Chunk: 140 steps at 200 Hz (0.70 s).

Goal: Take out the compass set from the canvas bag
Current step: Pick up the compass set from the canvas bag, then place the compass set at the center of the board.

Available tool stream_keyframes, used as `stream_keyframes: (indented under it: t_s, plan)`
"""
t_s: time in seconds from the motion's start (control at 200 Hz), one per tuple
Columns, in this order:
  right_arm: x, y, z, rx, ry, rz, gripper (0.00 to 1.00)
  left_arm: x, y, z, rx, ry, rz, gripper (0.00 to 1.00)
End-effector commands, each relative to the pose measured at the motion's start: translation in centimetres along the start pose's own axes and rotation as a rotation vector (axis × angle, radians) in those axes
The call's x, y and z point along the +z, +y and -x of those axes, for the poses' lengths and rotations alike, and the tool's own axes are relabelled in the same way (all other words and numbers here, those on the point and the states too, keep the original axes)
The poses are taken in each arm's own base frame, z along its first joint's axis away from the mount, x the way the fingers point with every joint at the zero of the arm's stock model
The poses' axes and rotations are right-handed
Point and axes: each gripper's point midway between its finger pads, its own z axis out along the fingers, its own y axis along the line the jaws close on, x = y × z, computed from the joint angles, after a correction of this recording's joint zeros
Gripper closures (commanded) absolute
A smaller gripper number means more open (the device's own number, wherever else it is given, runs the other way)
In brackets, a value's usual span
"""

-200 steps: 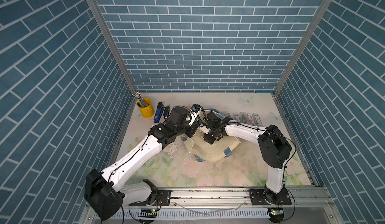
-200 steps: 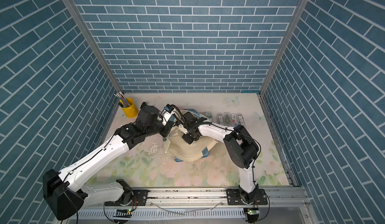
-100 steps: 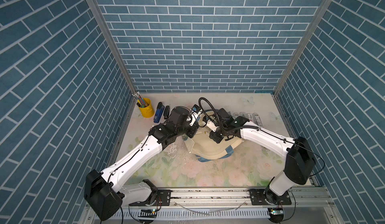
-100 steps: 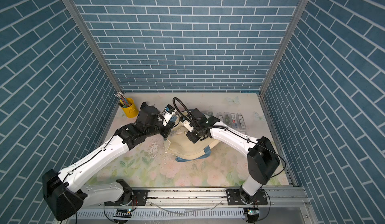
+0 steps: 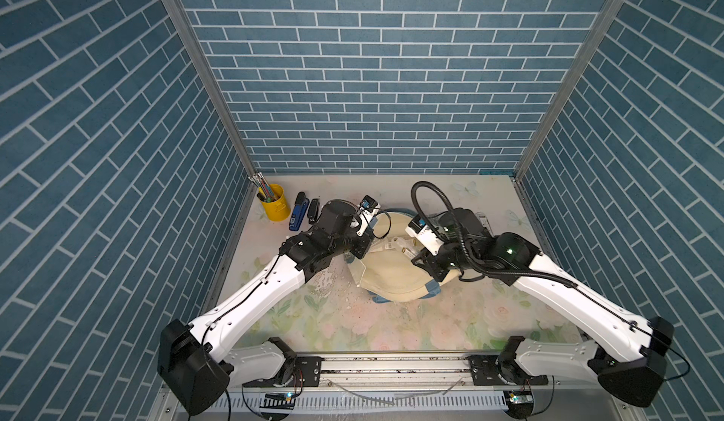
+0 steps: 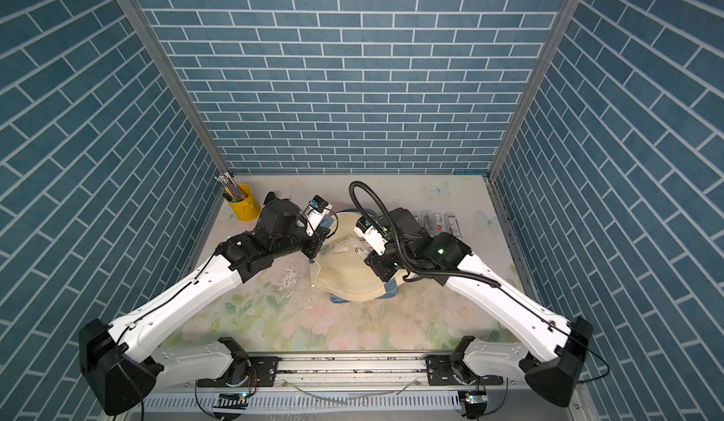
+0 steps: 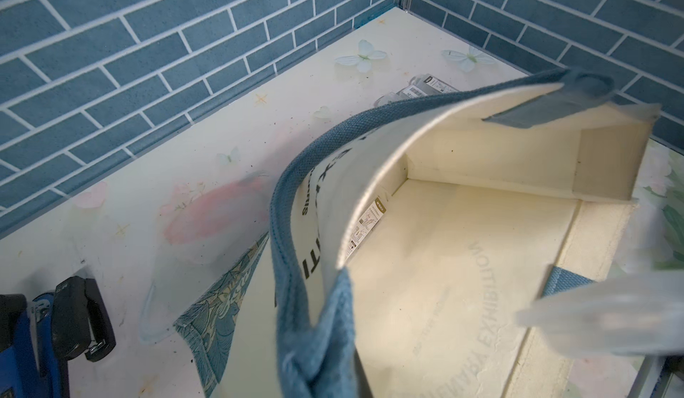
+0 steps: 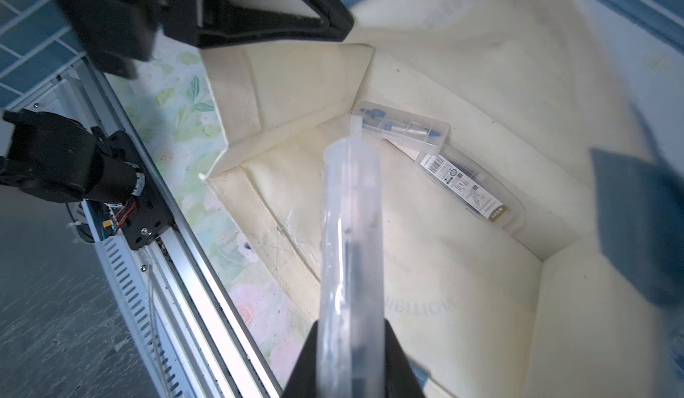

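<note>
While the left gripper (image 5: pixel 357 251) is pressed shut on the woven blue strap (image 7: pixel 283 251), the canvas bag (image 5: pixel 391 278) lies on the glossy floral table (image 5: pixel 391 329) between both tools. Its upper side is lifted and the mouth gapes. The bag is stiff cream canvas, boxy inside, with dark lettering and a blue-green patterned band. The right gripper (image 8: pixel 349 337) pinches the compass set (image 8: pixel 349 229), a long translucent plastic case with a dark part inside. It juts ahead of the fingers over the bag's mouth. Beyond its tip, in the bag's corner, lie a clear case with blue parts (image 8: pixel 403 131) and a labelled clear case (image 8: pixel 473 189), touching. A yellow cup (image 5: pixel 271 203) of pencils stands outboard of the left gripper.
</note>
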Motion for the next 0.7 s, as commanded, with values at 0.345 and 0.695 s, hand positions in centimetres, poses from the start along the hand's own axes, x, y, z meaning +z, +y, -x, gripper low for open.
stream_keyframes:
  t_s: [0.345,0.695]
  plan:
    - [-5.2,-16.3,-3.4,0.479,-0.08,-0.396,0.97,-1.7,0.1,3.5,0.005,-0.126,0.014,1.0]
    - [1.7,-23.2,-16.3,0.679,0.288,-0.602,0.93,-1.9,-0.2,3.2,0.002,-0.129,-0.004,1.0]
